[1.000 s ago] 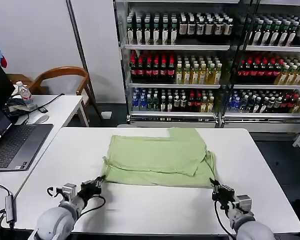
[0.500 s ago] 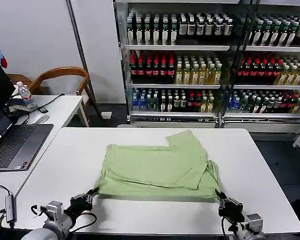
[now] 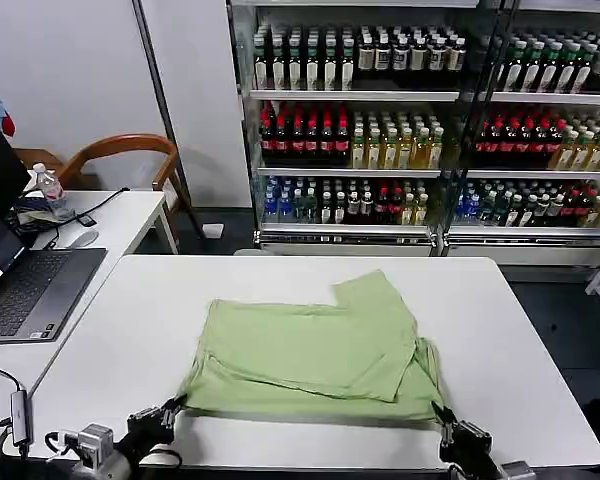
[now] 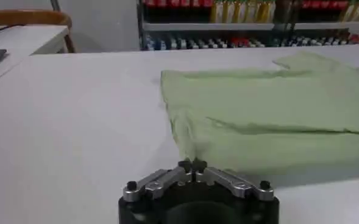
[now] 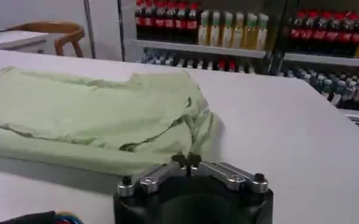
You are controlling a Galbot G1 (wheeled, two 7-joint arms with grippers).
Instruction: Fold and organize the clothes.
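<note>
Light green shirt (image 3: 315,358) is lying folded on the white worktop (image 3: 130,320), sitting toward the near edge and roughly centred, with one flap sticking up at the far side and a bit of bunching on the right. Left pincer (image 3: 170,411) is down at the shirt's near left corner, and in the left wrist view its fingertips (image 4: 192,164) are pressed together right at the hem, pinching the shirt there. Right pincer (image 3: 442,418) is at the near right corner doing the same thing, tips pressed together (image 5: 187,161) on the edge of the cloth. Both are right at the near edge of the worktop. Off to the left there's a second desk with a laptop (image 3: 25,290) on it, a wooden chair (image 3: 120,160) behind that, and the back wall is shelves (image 3: 380,130) packed with bottles.
</note>
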